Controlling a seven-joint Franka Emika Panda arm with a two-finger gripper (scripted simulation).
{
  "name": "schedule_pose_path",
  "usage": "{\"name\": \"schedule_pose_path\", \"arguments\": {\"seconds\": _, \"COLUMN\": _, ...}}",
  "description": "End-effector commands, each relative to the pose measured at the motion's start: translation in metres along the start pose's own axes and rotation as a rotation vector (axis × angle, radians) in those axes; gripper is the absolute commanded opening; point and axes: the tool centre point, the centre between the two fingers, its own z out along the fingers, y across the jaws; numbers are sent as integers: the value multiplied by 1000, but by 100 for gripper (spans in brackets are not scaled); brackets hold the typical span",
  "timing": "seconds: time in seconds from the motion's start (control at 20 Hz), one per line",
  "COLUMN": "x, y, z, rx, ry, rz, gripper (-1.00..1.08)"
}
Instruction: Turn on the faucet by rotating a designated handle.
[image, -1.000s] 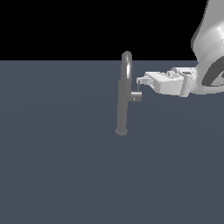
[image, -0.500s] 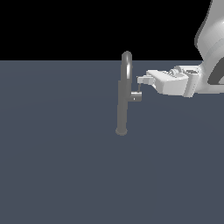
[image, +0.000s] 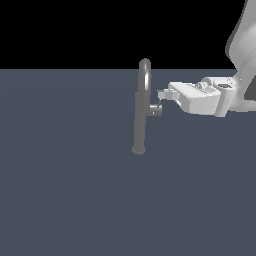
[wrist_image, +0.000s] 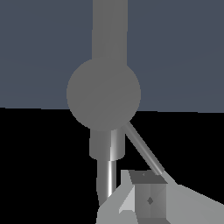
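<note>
The faucet (image: 140, 120) is a slim grey column on a small round base, with an arched spout (image: 144, 70) on top. The handle (image: 154, 110) is a short stub sticking out of the column's middle toward the exterior view's right. My gripper (image: 162, 94) reaches in from the right, just above the stub's end and beside the spout, with its fingers together. In the wrist view the handle (wrist_image: 103, 94) shows end-on as a round disc in front of the column (wrist_image: 109, 30). Its thin lever rod (wrist_image: 142, 148) slants down to my fingertips (wrist_image: 146, 199) and meets them.
The faucet stands on a flat dark blue-grey floor (image: 65, 190). My white arm (image: 240, 60) comes in from the upper right of the exterior view. Nothing else is in view.
My gripper has sunk slightly beside the spout, toward the handle stub. The faucet column has not moved.
</note>
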Motion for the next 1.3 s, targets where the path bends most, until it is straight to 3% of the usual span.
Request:
{"name": "schedule_pose_path", "arguments": {"seconds": 0.0, "x": 11, "y": 12, "z": 0, "rx": -2, "ry": -5, "rz": 24, "gripper": -100}}
{"name": "schedule_pose_path", "arguments": {"seconds": 0.05, "x": 1, "y": 3, "z": 0, "rx": 0, "ry": -1, "rz": 1, "gripper": -100}}
{"name": "schedule_pose_path", "arguments": {"seconds": 0.4, "x": 36, "y": 30, "z": 0, "rx": -2, "ry": -5, "rz": 25, "gripper": -100}}
{"name": "schedule_pose_path", "arguments": {"seconds": 0.45, "x": 36, "y": 30, "z": 0, "rx": -2, "ry": -5, "rz": 25, "gripper": -100}}
{"name": "schedule_pose_path", "arguments": {"seconds": 0.5, "x": 12, "y": 17, "z": 0, "rx": -5, "ry": -2, "rz": -20, "gripper": -100}}
{"name": "schedule_pose_path", "arguments": {"seconds": 0.85, "x": 62, "y": 32, "z": 0, "rx": -3, "ry": -5, "rz": 23, "gripper": -100}}
{"name": "schedule_pose_path", "arguments": {"seconds": 0.9, "x": 62, "y": 32, "z": 0, "rx": -3, "ry": -5, "rz": 23, "gripper": -100}}
{"name": "schedule_pose_path", "arguments": {"seconds": 0.95, "x": 34, "y": 21, "z": 0, "rx": -8, "ry": -6, "rz": -26, "gripper": -100}}
{"name": "schedule_pose_path", "arguments": {"seconds": 1.25, "x": 69, "y": 21, "z": 0, "rx": -5, "ry": -5, "rz": 6, "gripper": -100}}
